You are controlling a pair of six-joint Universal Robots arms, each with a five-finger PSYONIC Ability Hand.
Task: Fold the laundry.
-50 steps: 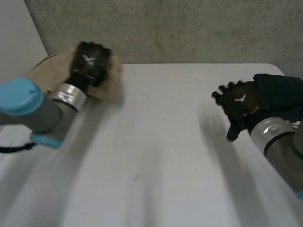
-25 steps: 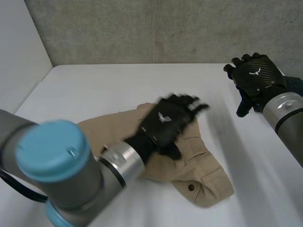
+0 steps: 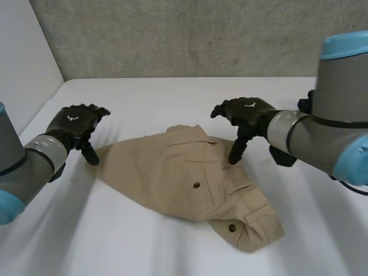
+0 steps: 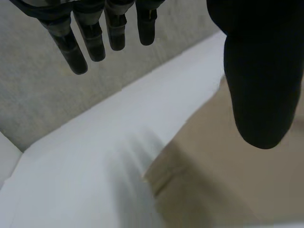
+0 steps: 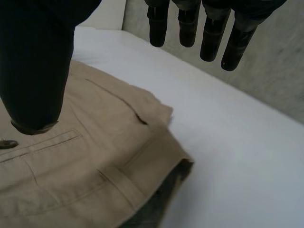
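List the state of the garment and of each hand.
Khaki trousers: lying rumpled on the table, pocket side up, not neatly folded.
Left hand: open, beside the trousers' edge, holding nothing.
Right hand: open, thumb pointing down over the trousers, holding nothing.

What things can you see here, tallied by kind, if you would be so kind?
Beige garment: 1
Black robot hands: 2 (left hand, right hand)
White table: 1
Total: 4
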